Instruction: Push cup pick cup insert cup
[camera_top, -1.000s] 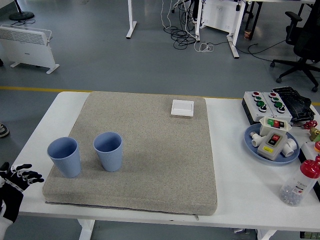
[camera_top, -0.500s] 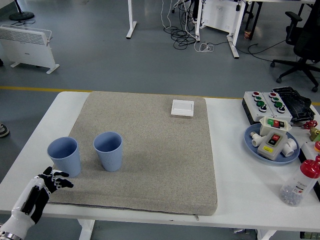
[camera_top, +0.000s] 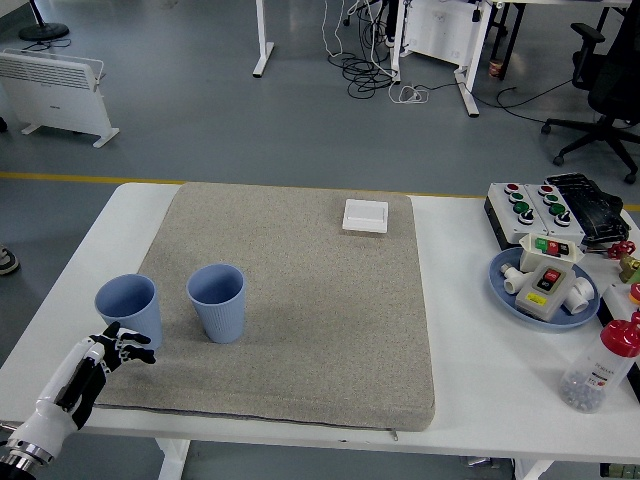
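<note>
Two cups, the left cup (camera_top: 129, 308) and the right cup (camera_top: 217, 301), are showing the same pale blue with fine vertical ribbing. They are standing on a speckled grey-beige mat (camera_top: 300, 330), which is covering a plain white table (camera_top: 480, 360). A white square switch (camera_top: 365, 215) is lying on the mat. The left hand (camera_top: 112, 350) is showing black fingers with white patches, on a white and black forearm. A blue plate (camera_top: 500, 290) is carrying a cream box (camera_top: 545, 284) with red, green and yellow markings. A clear bottle (camera_top: 598, 368) is wearing a red cap.
</note>
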